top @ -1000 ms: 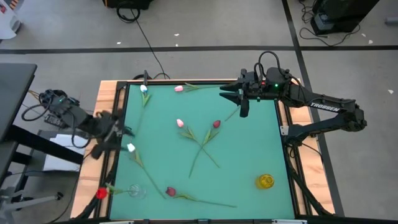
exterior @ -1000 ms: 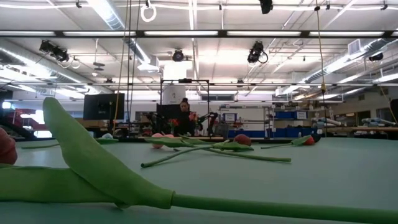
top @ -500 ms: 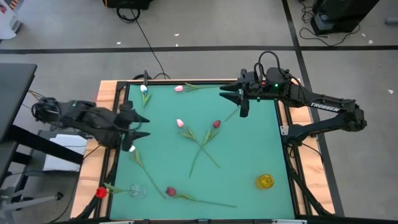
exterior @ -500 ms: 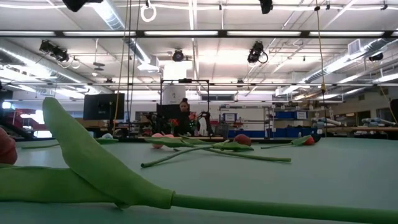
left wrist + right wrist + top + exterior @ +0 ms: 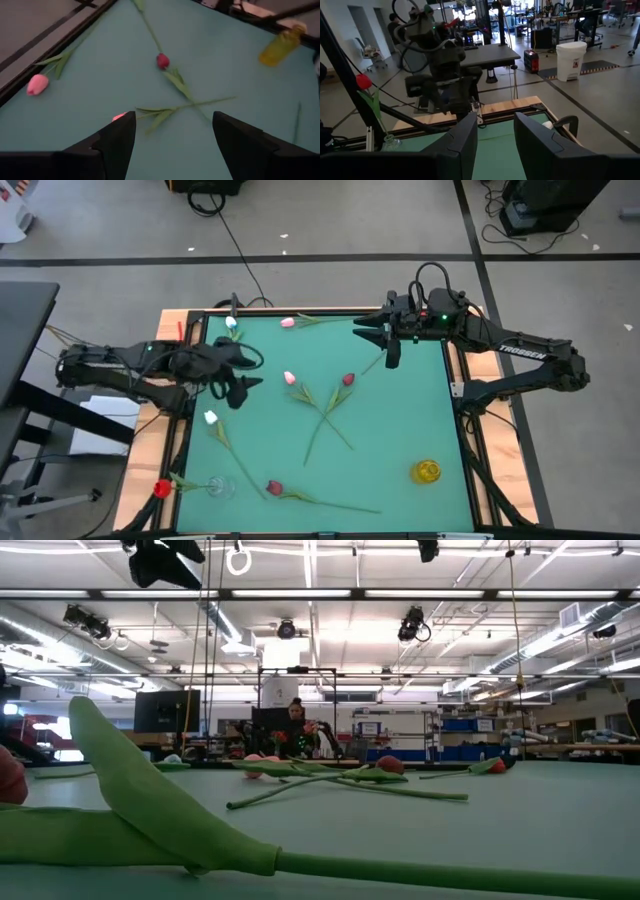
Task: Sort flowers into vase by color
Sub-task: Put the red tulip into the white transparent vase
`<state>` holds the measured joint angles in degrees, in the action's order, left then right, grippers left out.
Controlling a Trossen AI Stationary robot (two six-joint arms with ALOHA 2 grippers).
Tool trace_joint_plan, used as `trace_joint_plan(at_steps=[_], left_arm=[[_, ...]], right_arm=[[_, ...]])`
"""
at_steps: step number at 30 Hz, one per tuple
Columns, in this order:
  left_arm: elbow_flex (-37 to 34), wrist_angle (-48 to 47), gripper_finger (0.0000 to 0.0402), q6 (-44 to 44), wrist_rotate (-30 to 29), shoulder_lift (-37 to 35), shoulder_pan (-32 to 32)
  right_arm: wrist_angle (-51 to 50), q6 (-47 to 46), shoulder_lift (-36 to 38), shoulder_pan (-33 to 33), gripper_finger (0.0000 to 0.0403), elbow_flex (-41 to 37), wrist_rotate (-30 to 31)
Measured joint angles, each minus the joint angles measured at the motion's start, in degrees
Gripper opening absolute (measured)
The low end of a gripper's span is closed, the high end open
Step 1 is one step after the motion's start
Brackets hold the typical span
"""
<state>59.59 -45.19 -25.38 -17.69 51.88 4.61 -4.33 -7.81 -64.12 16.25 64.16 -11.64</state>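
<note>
Tulips lie flat on the green table (image 5: 400,420): white ones (image 5: 232,323) (image 5: 210,417), pink ones (image 5: 288,323) (image 5: 290,378), a red one (image 5: 348,379) and a dark red one (image 5: 274,488). Another red tulip (image 5: 364,81) stands with its stem in a clear vase (image 5: 220,487) at the near left corner. A yellow vase (image 5: 427,471) stands near right. My left gripper (image 5: 246,376) hovers open over the table's left part, just left of the middle pink tulip (image 5: 119,116). At the far right, my right gripper (image 5: 372,335) hangs open and level, holding nothing.
A wooden frame (image 5: 160,420) borders the table. In the low view a broad leaf and stem (image 5: 150,800) fill the foreground, with crossed stems (image 5: 320,778) farther back. A person (image 5: 297,725) sits in the room beyond. Bare table lies right of centre.
My left gripper has swung from over the table's left edge toward the right, in over the table and slightly down, turning as it went, and now stands near the middle pink tulip. Its fingers stay open. No flower has moved.
</note>
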Motion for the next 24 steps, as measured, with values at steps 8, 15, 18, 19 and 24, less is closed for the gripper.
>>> trace_joint_plan(at_steps=[8,15,18,19,24], left_arm=[[0.0,-0.4,0.0270,-2.6,0.0,-0.2,-1.9],[0.0,-0.5,0.0270,-8.4,0.0,-0.1,-1.9],[0.0,-0.5,0.0270,-9.1,-0.1,-0.1,-1.9],[0.0,-0.5,0.0270,-9.1,-0.5,-0.1,-1.9],[0.0,-0.5,0.0270,-10.3,-1.9,-0.1,-1.9]], right_arm=[[0.0,0.0,0.0,0.0,0.0137,0.0,0.0],[1.7,0.0,0.0,0.0,0.0137,0.0,0.0],[2.5,0.0,0.0,0.0,0.0137,0.0,0.0],[2.6,0.0,0.0,0.0,0.0137,0.0,0.0],[3.3,-0.9,0.0,0.0,0.0137,0.0,0.0]])
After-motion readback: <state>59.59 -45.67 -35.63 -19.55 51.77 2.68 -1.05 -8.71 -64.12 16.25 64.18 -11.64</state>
